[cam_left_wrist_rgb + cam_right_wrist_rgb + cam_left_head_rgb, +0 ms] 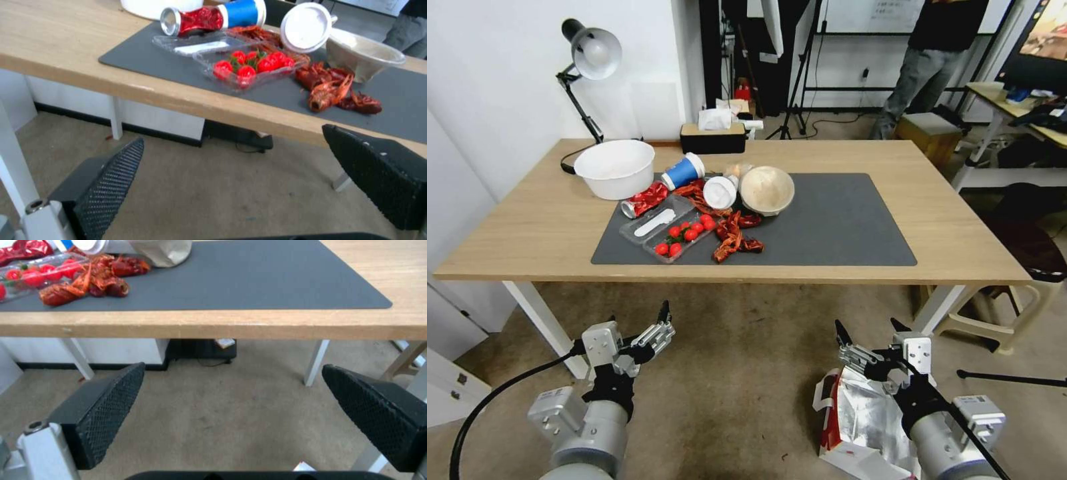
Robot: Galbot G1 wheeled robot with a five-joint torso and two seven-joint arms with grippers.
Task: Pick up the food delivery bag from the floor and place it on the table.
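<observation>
Food delivery bag (pixel 860 420) lies on the floor (pixel 734 373) beneath your right gripper (pixel 872 335); both grippers' jaws stand apart, empty. Lower onto a white handle, avoiding the foil; left gripper (pixel 639 319) waits beside.

A white bowl (pixel 616 168) sits near the worktop's far left corner beside a desk lamp (pixel 587 63). On the mat (left half) lie a blue cup (pixel 684 171), cherry tomatoes (pixel 684 235), crayfish (pixel 732 237) and a beige bowl (pixel 767 189).
</observation>
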